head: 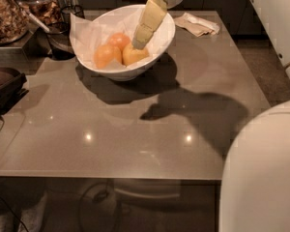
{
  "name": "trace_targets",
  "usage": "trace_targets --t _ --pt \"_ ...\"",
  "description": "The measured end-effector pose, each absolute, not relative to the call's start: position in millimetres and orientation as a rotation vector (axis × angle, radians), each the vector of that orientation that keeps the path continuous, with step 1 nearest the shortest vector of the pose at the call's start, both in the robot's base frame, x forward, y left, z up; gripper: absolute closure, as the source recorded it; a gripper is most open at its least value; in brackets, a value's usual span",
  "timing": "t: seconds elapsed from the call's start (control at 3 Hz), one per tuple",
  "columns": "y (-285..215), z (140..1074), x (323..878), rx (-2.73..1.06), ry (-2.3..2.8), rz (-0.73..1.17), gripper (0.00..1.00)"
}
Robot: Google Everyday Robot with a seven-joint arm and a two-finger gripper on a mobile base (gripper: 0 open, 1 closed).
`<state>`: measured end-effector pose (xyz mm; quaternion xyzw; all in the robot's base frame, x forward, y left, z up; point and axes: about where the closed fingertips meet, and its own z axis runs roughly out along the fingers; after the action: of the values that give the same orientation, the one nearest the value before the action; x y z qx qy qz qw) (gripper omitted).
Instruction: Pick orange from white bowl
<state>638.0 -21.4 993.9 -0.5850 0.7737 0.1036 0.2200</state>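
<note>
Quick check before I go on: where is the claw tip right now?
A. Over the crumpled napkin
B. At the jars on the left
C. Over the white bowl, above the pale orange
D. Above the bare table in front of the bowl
C: the claw slants down past the rim of the bowl, and its tip meets the orange.
</note>
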Motion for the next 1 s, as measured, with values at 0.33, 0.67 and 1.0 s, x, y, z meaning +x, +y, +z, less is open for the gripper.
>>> trace_targets --t 0.33,0.67,1.0 --pt "-15 986 655 -1.608 2.161 0.319 0.03" --pt "-10 977 671 -1.584 2.202 0.319 0.09" --pt "-6 967 684 -1.570 2.229 0.316 0.23"
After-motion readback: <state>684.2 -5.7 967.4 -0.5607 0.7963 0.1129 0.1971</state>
